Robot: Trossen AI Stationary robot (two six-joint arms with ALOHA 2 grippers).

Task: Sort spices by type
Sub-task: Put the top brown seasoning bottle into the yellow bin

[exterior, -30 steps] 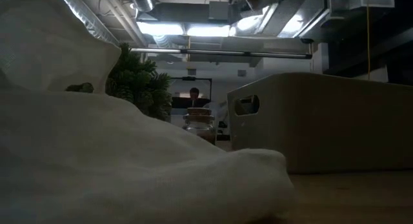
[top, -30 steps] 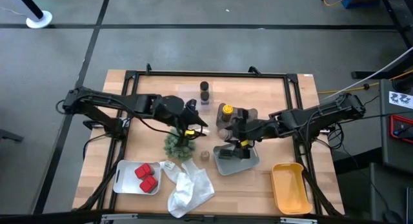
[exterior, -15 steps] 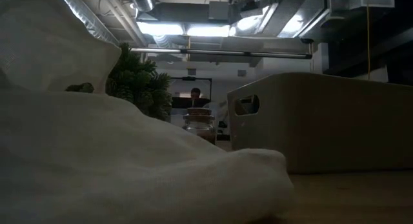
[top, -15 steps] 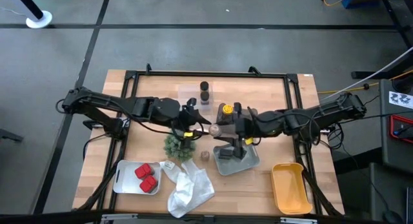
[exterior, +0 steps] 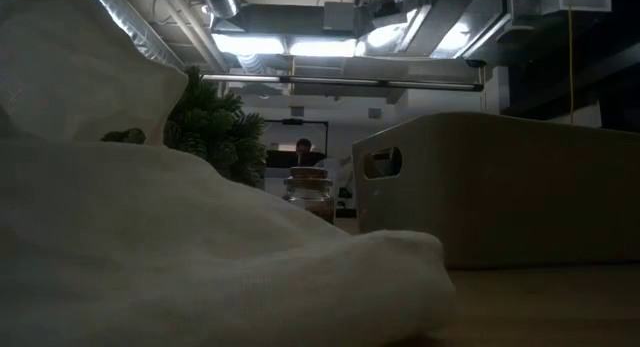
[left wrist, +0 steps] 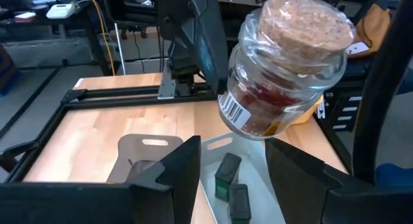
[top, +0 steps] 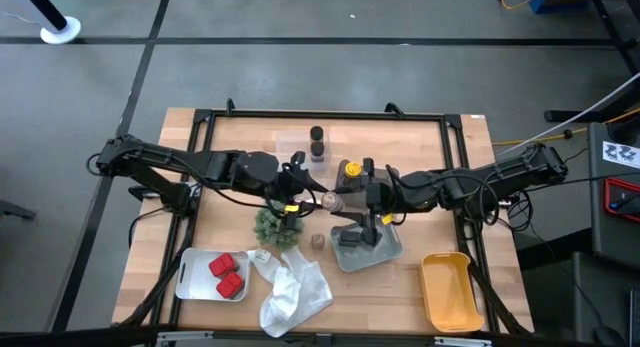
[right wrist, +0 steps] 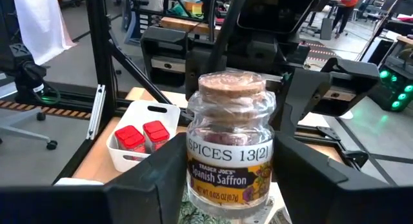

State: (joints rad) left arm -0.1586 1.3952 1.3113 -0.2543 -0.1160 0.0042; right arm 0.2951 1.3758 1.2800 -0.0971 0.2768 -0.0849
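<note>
My right pincer (top: pixel 345 200) has moved away from the grey tray (top: pixel 388 253). It now sits close to my left pincer (top: pixel 312 199), above the middle of the table. The left one has stayed about where it was.

The right pincer grips a small glass jar (right wrist: pixel 227 143) with a cork lid. The jar stands straight up between its two fingers. The left pincer is empty, and its fingers stand apart. The jar hangs just past the tips of those fingers, not between them yet.

I think this is a pass from one pincer to the other. To do it well, I keep the right pincer tight and hold it steady. I slide the left fingers to both sides of the glass, under the cork. I squeeze there first. Only then do I let go with the right pincer. The glass is smooth, so a loose grip could drop it onto the dark blocks (left wrist: pixel 227 174) under the pincers.
</note>
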